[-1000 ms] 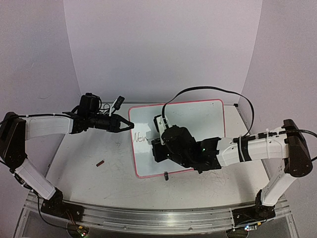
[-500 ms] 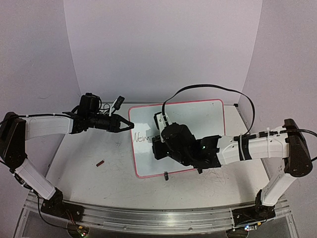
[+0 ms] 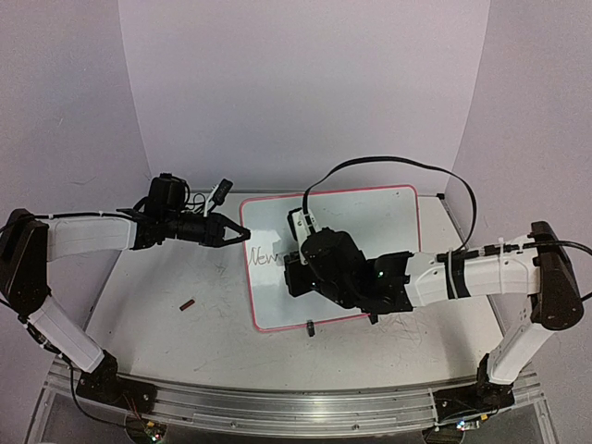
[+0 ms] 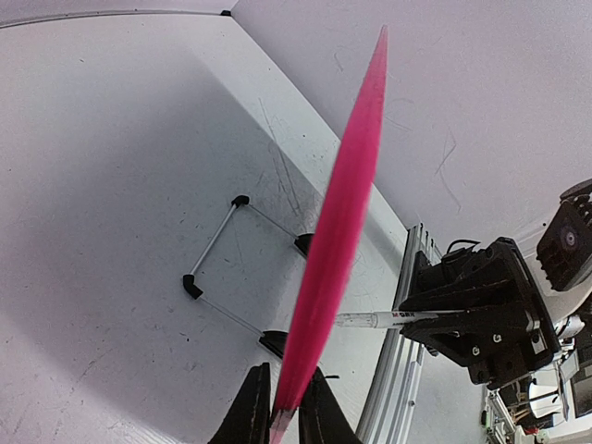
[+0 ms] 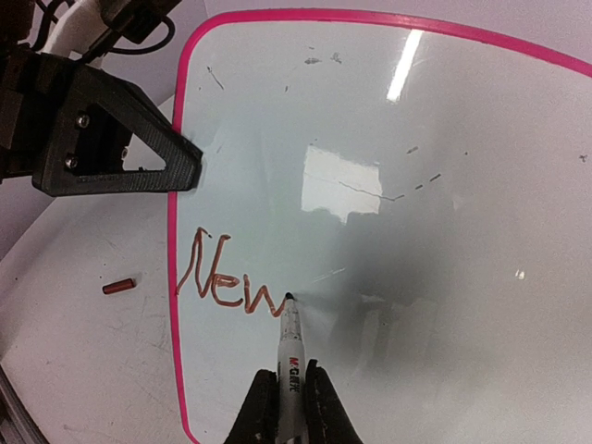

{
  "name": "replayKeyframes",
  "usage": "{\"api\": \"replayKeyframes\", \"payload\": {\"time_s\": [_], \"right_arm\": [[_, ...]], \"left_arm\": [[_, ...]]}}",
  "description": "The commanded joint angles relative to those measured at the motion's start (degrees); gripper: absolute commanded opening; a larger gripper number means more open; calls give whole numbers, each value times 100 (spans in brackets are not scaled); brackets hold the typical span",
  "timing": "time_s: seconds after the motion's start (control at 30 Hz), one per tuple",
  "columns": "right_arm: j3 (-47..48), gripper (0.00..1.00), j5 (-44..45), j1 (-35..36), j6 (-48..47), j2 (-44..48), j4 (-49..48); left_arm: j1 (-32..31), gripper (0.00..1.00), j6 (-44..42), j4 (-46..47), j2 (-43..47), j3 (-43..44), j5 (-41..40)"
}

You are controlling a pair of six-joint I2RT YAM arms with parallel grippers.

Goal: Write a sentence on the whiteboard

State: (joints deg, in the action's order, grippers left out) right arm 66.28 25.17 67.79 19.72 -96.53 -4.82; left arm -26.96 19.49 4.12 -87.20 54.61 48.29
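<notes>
Marker (image 5: 290,356) slightly leftward, seemingly on whiteboard (image 5: 462,277)

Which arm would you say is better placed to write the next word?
Right: the right gripper holds the marker, tip beside "New"; the left gripper clamps the whiteboard rim.

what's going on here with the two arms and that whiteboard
The left gripper is shut on the pink left edge of the whiteboard, apparently steadying it. The right gripper holds a marker with its tip on the board, just past the last letter. The sentence so far reads only "New". A small reddish cap-like piece lies left of the board.
</notes>
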Motion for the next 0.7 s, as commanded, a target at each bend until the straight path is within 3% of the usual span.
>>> {"api": "replayKeyframes", "payload": {"time_s": [0.0,0.4,0.67], "right_arm": [[209,0,68,-95,-83,49,34],[-637,0,-327,-94,-6,1072,-209],[-740,0,-276,-97,66,1093,-259]], "left_arm": [[-37,11,-6,155,63,3,146],[-41,11,-7,157,80,1,123],[-37,11,2,153,90,-9,97]]}}
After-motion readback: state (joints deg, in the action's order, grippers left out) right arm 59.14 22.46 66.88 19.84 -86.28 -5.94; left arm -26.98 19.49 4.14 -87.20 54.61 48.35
